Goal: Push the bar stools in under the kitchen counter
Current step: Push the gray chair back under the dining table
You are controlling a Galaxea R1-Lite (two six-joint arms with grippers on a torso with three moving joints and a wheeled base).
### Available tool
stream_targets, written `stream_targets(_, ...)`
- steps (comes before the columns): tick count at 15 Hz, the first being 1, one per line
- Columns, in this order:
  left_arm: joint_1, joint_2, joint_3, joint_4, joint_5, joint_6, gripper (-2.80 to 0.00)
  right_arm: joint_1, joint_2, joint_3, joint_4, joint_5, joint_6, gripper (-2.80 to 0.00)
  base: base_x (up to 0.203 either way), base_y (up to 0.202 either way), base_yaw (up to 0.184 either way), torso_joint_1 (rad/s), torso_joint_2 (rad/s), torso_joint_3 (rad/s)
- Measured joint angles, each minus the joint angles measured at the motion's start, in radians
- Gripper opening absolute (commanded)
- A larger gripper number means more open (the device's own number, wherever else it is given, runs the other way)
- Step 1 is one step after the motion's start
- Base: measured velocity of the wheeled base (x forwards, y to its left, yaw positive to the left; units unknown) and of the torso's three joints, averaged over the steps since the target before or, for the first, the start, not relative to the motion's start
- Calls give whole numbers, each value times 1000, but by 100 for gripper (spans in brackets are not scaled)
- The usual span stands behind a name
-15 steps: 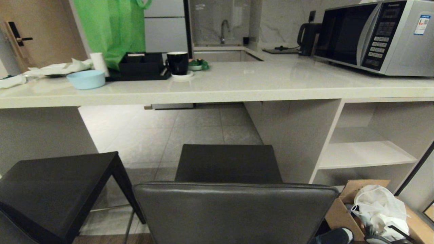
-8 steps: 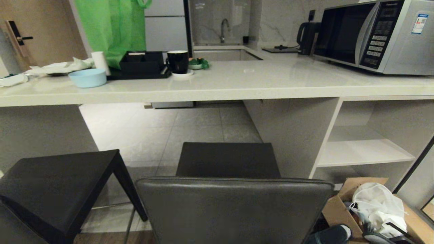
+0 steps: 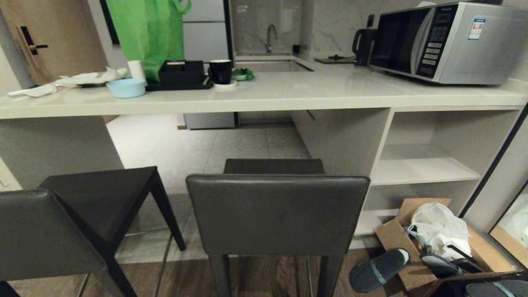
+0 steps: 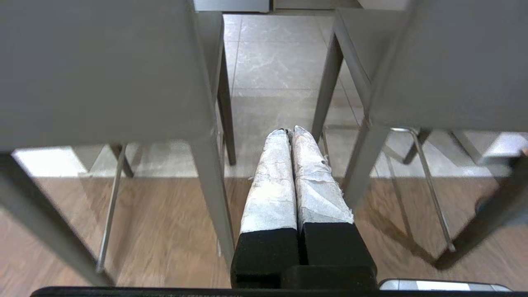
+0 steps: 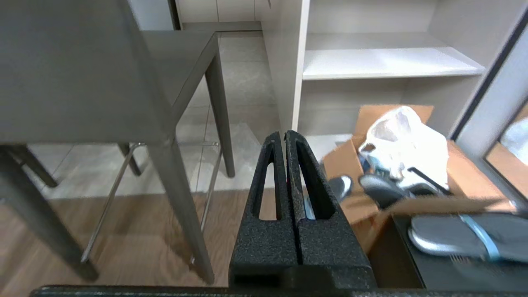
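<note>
1. Our left gripper [image 4: 288, 131] sits in the lower middle of the left wrist view, its white-wrapped fingers [image 4: 272, 181] pressed together with nothing between them. It hangs over the wood floor [image 4: 156, 231] in the gap between the two stools.

2. Our right gripper [image 5: 284, 134] fills the lower middle of the right wrist view, its black fingers [image 5: 268, 185] closed against each other and empty. It points toward the foot of the grey side panel [image 5: 284, 62], touching no stool.

3. Neither arm shows in the head view.

4. The right bar stool [image 3: 277, 214] stands in the lower middle of the head view, backrest toward us, seat just short of the counter edge, legs on the wood floor.

5. The left bar stool [image 3: 62, 222] fills the lower left of the head view, turned at an angle, its seat also outside the counter's overhang.

6. The kitchen counter [image 3: 288, 97] runs across the upper half of the head view, with open tiled floor [image 3: 198, 144] beneath it behind the stools and white open shelving [image 3: 425, 169] at the right.

7. On the counter we see a microwave [image 3: 445, 41] upper right, a kettle [image 3: 362, 41] beside it, and a black mug [image 3: 220, 71], black tray [image 3: 181, 76], light blue bowl [image 3: 126, 87] and green bag [image 3: 148, 33] upper left.

8. A cardboard box [image 3: 396, 235] with a white bag [image 3: 437, 227] and a slipper [image 3: 377, 270] lies at lower right.
</note>
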Motion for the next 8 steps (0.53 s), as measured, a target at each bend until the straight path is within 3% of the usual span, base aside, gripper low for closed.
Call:
stream_targets(3,0,0,0,0,0,-1,-280,0,0,0,0,0,0,-280,-135,0,-3,-2,-2,3)
stream_targets(8,0,0,0,0,0,-1,-280,0,0,0,0,0,0,-280,0,0,0,0,0,0)
